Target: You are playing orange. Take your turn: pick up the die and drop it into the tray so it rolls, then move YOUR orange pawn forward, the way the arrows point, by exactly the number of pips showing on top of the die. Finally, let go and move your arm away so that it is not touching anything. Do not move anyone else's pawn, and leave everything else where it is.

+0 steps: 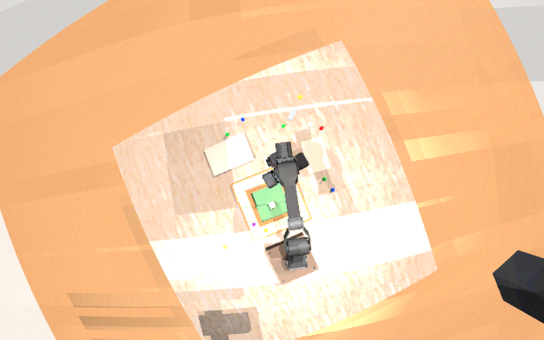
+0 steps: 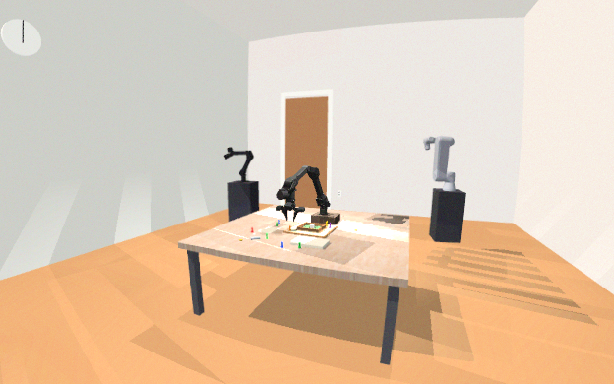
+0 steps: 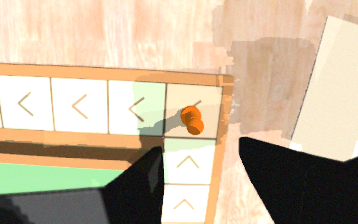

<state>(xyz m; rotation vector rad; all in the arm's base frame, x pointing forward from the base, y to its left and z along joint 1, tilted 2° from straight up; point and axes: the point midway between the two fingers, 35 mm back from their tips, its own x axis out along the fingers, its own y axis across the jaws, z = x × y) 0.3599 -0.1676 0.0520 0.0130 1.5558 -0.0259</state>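
My orange pawn (image 3: 192, 120) stands on the corner square of the board track (image 3: 80, 105), where the arrows turn. My gripper (image 3: 200, 150) (image 1: 283, 150) (image 2: 290, 214) hovers just short of the pawn, half open, with nothing between the fingers. The white die (image 1: 272, 205) lies in the green tray (image 1: 261, 200) (image 3: 50, 175) at the board's middle; its pips are too small to read. In the top view the pawn is hidden under the gripper.
A pale slab (image 1: 228, 153) lies left of the board and a pale card (image 1: 315, 154) (image 3: 330, 90) right of the gripper. Small pawns are scattered on the table, such as a blue one (image 1: 242, 119), a red one (image 1: 322, 128) and a green one (image 1: 323, 179).
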